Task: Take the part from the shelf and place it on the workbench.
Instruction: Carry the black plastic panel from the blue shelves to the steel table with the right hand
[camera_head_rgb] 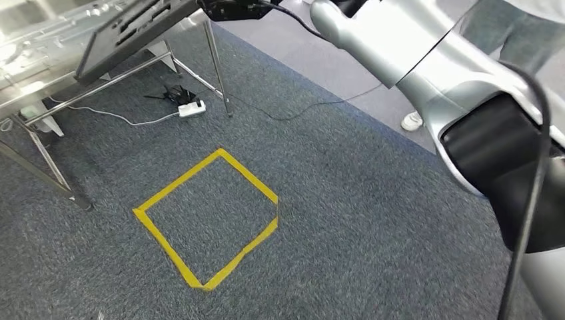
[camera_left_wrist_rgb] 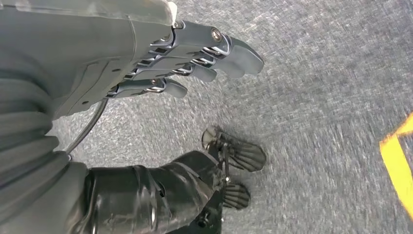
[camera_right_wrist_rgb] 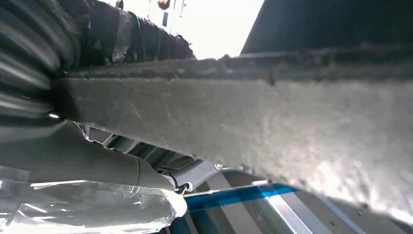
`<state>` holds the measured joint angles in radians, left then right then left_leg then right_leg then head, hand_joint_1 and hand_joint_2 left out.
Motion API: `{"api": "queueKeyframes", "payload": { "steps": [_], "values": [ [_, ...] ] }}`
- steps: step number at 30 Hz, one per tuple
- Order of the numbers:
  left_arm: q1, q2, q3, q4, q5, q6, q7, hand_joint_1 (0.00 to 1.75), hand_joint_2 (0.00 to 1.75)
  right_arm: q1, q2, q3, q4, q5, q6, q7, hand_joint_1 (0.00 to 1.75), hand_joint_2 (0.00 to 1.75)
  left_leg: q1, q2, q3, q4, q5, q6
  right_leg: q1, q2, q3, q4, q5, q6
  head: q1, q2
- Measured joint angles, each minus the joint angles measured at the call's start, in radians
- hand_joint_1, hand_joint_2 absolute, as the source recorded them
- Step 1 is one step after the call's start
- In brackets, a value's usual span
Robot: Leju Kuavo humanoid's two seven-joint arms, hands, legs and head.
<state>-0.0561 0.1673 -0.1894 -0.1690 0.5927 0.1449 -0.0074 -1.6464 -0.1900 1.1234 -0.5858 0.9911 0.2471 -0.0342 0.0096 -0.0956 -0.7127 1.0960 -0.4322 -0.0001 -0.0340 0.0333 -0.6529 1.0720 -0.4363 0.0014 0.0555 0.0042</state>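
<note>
the robot's right arm (camera_head_rgb: 426, 60) reaches up and forward across the head view, and its right hand (camera_head_rgb: 233, 8) at the top edge grips a flat dark part (camera_head_rgb: 126, 30), a slotted plate tilted down away from the hand. the hand seems to hold the plate by one end so that the long body hangs out ahead of it, over the steel workbench (camera_head_rgb: 40, 53) that stands beyond and below the hand; that tilt looks like a carry or the start of a set-down, and the plate is not yet lying flat on the bench as far as i can tell. in the right wrist view a broad grey slab of the part (camera_right_wrist_rgb: 243, 122) crosses right in front of the hand, so its fingers are hidden there, with crumpled clear plastic (camera_right_wrist_rgb: 87, 209) close beside the wrist. the left hand (camera_left_wrist_rgb: 195, 53) hangs low at the robot's side, holding nothing, fingers straight and lying close together, clear of the work. under both hands is dark blue-grey carpet (camera_head_rgb: 346, 220), with a yellow tape square (camera_head_rgb: 206, 217) marked on it near the left hand. nearer the bench legs a white power strip (camera_head_rgb: 191, 108) lies on the carpet with its cable trailing. a person's legs (camera_head_rgb: 506, 33) stand just behind the right arm, a white shoe (camera_head_rgb: 412, 121) beside it.
</note>
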Motion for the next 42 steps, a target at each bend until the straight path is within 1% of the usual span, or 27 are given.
{"api": "queueKeyframes", "payload": {
  "steps": [2,4,5,7,8,10,11,13,15,17,18,19,20,21,23,25,27,30,31,33,34,35,36,37,39,40,42],
  "values": [
    [-0.002,-0.001,-0.001,0.0,-0.001,0.0,-0.002,0.0,1.75,-0.002,0.001,0.0,0.0,0.002,-0.005,0.0,1.75,1.75,0.0,0.068,-0.054,0.107,-0.05,-0.006,0.006,-0.027,0.006,-0.005,-0.001,-0.007,-0.008,0.0],
    [-0.004,-0.003,-0.002,0.0,-0.001,0.0,-0.002,0.0,1.75,0.0,0.001,0.0,0.0,0.005,-0.009,-0.001,1.75,1.75,0.005,0.087,-0.105,0.201,-0.08,-0.008,0.012,-0.055,0.007,-0.006,-0.005,-0.01,-0.009,0.0],
    [-0.004,-0.004,-0.004,0.0,0.0,-0.001,-0.003,0.0,1.75,0.002,0.001,0.001,0.0,0.006,-0.009,-0.001,1.75,1.75,0.006,0.089,-0.109,0.205,-0.071,-0.008,0.014,-0.069,0.009,-0.006,-0.007,-0.01,-0.009,0.0],
    [-0.003,-0.005,-0.008,0.0,0.0,-0.001,-0.004,0.0,1.75,0.005,0.001,0.001,0.0,0.007,-0.009,-0.002,1.75,1.75,0.007,0.104,-0.061,0.107,-0.01,-0.008,0.016,-0.094,0.015,-0.006,-0.014,-0.007,-0.009,0.0],
    [-0.004,-0.005,-0.009,0.0,0.0,-0.001,-0.004,0.0,1.75,0.005,0.001,0.001,0.0,0.007,-0.009,-0.002,1.75,1.75,0.003,0.125,-0.028,0.042,0.012,-0.008,0.017,-0.105,0.02,-0.008,-0.017,-0.005,-0.009,0.0],
    [-0.005,-0.005,-0.01,0.0,0.0,-0.001,-0.006,0.0,1.75,0.003,-0.002,0.001,0.0,0.009,-0.01,-0.002,1.75,1.75,-0.008,0.161,0.02,-0.041,0.031,-0.003,0.02,-0.12,0.029,-0.015,-0.022,0.005,-0.009,0.0],
    [-0.006,-0.005,-0.01,0.0,-0.001,-0.001,-0.007,0.0,1.75,0.003,-0.004,0.001,0.0,0.009,-0.011,-0.002,1.75,1.75,-0.015,0.165,0.026,-0.049,0.025,0.003,0.021,-0.126,0.033,-0.019,-0.024,0.011,-0.008,0.0],
    [-0.006,-0.004,-0.012,0.0,-0.003,0.0,-0.011,0.0,1.75,0.002,-0.006,0.001,-0.001,0.011,-0.015,-0.004,1.75,1.75,-0.018,0.15,0.039,-0.06,0.024,0.016,0.019,-0.133,0.044,-0.022,-0.03,0.024,-0.008,0.0],
    [-0.005,-0.002,-0.014,0.0,-0.005,0.0,-0.017,0.0,1.75,0.0,-0.007,0.001,-0.003,0.015,-0.024,-0.005,1.75,1.75,-0.016,0.139,0.055,-0.072,0.023,0.03,0.016,-0.102,0.037,0.01,-0.053,0.032,-0.008,0.0],
    [-0.009,0.001,-0.015,0.0,-0.006,0.0,-0.019,0.0,1.75,-0.003,-0.012,0.001,-0.004,0.018,-0.032,-0.005,1.75,1.75,-0.018,0.129,0.065,-0.077,0.019,0.044,0.017,-0.052,-0.021,0.121,-0.099,0.03,-0.008,0.0],
    [-0.011,0.002,-0.015,0.0,-0.005,0.0,-0.018,0.0,1.75,-0.002,-0.016,0.001,-0.005,0.018,-0.034,-0.005,1.75,1.75,-0.02,0.123,0.068,-0.076,0.017,0.051,0.02,-0.04,-0.063,0.19,-0.12,0.027,-0.009,0.0],
    [-0.011,0.002,-0.015,0.0,-0.005,0.0,-0.018,0.0,1.75,0.0,-0.018,0.001,-0.005,0.018,-0.034,-0.006,1.75,1.75,-0.022,0.116,0.072,-0.075,0.013,0.055,0.022,-0.035,-0.099,0.242,-0.128,0.025,-0.008,0.0],
    [-0.011,0.002,-0.015,0.0,-0.005,-0.001,-0.017,0.0,1.75,0.003,-0.021,0.001,-0.005,0.017,-0.033,-0.007,1.75,1.75,-0.025,0.108,0.076,-0.074,0.009,0.058,0.025,-0.032,-0.12,0.26,-0.117,0.022,-0.008,0.0],
    [-0.011,0.002,-0.015,0.0,-0.006,-0.001,-0.016,0.0,1.75,0.005,-0.023,0.001,-0.005,0.017,-0.032,-0.009,1.75,1.75,-0.027,0.1,0.081,-0.072,0.005,0.059,0.028,-0.032,-0.12,0.238,-0.087,0.017,-0.008,0.0],
    [-0.01,0.003,-0.016,0.0,-0.008,0.003,-0.015,0.0,1.75,0.007,-0.024,0.001,-0.005,0.016,-0.03,-0.011,1.75,1.75,-0.029,0.087,0.091,-0.068,-0.006,0.058,0.035,-0.027,-0.076,0.111,-0.003,0.004,-0.008,0.0],
    [-0.011,0.003,-0.016,0.0,-0.012,0.012,-0.013,0.0,1.75,0.005,-0.024,0.001,-0.007,0.016,-0.028,-0.011,1.75,1.75,-0.03,0.077,0.091,-0.063,-0.015,0.052,0.04,-0.019,-0.029,0.001,0.037,-0.008,-0.009,0.0],
    [-0.01,0.003,-0.017,0.0,-0.016,0.02,-0.011,0.0,1.75,0.003,-0.023,0.001,-0.009,0.015,-0.027,-0.011,1.75,1.75,-0.028,0.071,0.087,-0.063,-0.018,0.044,0.043,-0.017,-0.013,-0.029,0.034,-0.013,-0.009,0.0],
    [-0.008,0.005,-0.019,0.0,-0.017,0.027,-0.014,0.0,1.75,0.002,-0.019,0.001,-0.013,0.015,-0.026,-0.013,1.75,1.75,-0.026,0.073,0.078,-0.043,-0.035,0.027,0.035,-0.023,0.008,-0.054,0.037,-0.023,-0.012,0.0],
    [-0.008,0.007,-0.019,0.0,-0.017,0.029,-0.016,0.0,1.75,0.002,-0.018,0.001,-0.015,0.015,-0.026,-0.014,1.75,1.75,-0.024,0.075,0.059,-0.005,-0.052,0.02,0.031,-0.027,0.018,-0.061,0.036,-0.027,-0.014,0.0],
    [-0.009,0.008,-0.019,0.0,-0.017,0.035,-0.019,0.0,1.75,0.001,-0.016,0.001,-0.017,0.015,-0.026,-0.017,1.75,1.75,-0.012,0.08,-0.006,0.115,-0.092,0.005,0.03,-0.032,0.031,-0.065,0.029,-0.028,-0.017,0.0],
    [-0.008,0.009,-0.019,0.001,-0.017,0.037,-0.019,0.0,1.75,0.002,-0.015,0.001,-0.017,0.015,-0.026,-0.019,1.75,1.75,-0.005,0.082,-0.04,0.166,-0.102,-0.001,0.028,-0.032,0.036,-0.065,0.023,-0.027,-0.017,0.0],
    [-0.006,0.009,-0.02,0.001,-0.016,0.039,-0.018,0.0,1.75,0.003,-0.014,0.001,-0.017,0.015,-0.026,-0.022,1.75,1.75,0.001,0.084,-0.061,0.188,-0.094,-0.007,0.025,-0.032,0.041,-0.064,0.017,-0.023,-0.017,0.0],
    [-0.005,0.009,-0.02,0.001,-0.016,0.04,-0.018,0.0,1.75,0.004,-0.012,0.001,-0.017,0.015,-0.025,-0.025,1.75,1.75,0.007,0.087,-0.063,0.171,-0.069,-0.012,0.022,-0.031,0.047,-0.063,0.01,-0.018,-0.017,0.0],
    [-0.005,0.009,-0.02,0.001,-0.016,0.041,-0.017,0.0,1.75,0.004,-0.01,0.001,-0.017,0.015,-0.025,-0.027,1.75,1.75,0.012,0.091,-0.044,0.115,-0.029,-0.017,0.019,-0.031,0.054,-0.061,0.003,-0.012,-0.017,0.0],
    [-0.006,0.01,-0.02,0.001,-0.016,0.041,-0.017,0.0,1.75,0.003,-0.007,0.001,-0.017,0.015,-0.025,-0.028,1.75,1.75,0.017,0.097,0.017,-0.023,0.033,-0.025,0.015,-0.031,0.067,-0.06,-0.011,0.001,-0.019,0.0],
    [-0.006,0.011,-0.021,0.001,-0.016,0.041,-0.017,0.0,1.75,0.001,-0.006,0.001,-0.017,0.015,-0.026,-0.028,1.75,1.75,0.015,0.098,0.04,-0.067,0.044,-0.022,0.014,-0.03,0.071,-0.061,-0.016,0.007,-0.019,0.0],
    [-0.007,0.011,-0.023,0.001,-0.016,0.041,-0.017,0.0,1.75,-0.002,-0.005,0.001,-0.016,0.015,-0.026,-0.028,1.75,1.75,0.006,0.097,0.057,-0.088,0.031,-0.008,0.014,-0.028,0.077,-0.06,-0.02,0.021,-0.021,0.0]
  ]
}}
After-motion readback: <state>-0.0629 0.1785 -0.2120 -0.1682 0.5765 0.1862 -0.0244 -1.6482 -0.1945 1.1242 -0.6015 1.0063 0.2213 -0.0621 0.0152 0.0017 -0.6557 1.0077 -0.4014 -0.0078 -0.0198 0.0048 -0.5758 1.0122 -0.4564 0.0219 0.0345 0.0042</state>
